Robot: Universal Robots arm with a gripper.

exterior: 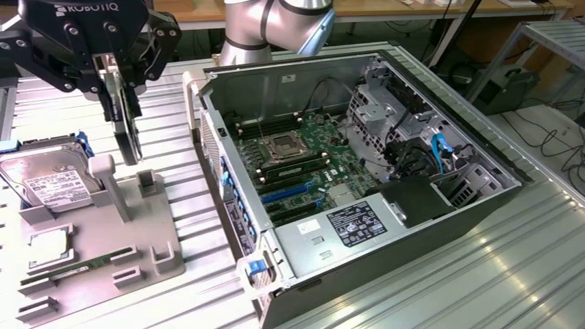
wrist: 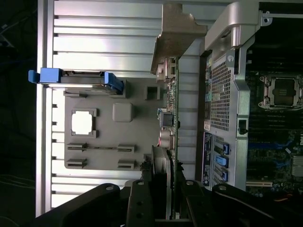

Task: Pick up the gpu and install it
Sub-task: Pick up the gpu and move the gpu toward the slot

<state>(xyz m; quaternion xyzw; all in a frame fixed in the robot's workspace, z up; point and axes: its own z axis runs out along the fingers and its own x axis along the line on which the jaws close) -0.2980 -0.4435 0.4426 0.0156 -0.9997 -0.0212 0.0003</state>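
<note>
Gripper [exterior: 117, 65] part-closed, clamped on gpu [exterior: 126, 130]. Card hangs upright, edge-on, above the grey holder tray's [exterior: 137, 229] far edge. Hard drive [exterior: 51, 181] stands at the exterior view's left. Open computer case [exterior: 366, 157] wall is near on the right, with a narrow gap between.
</note>
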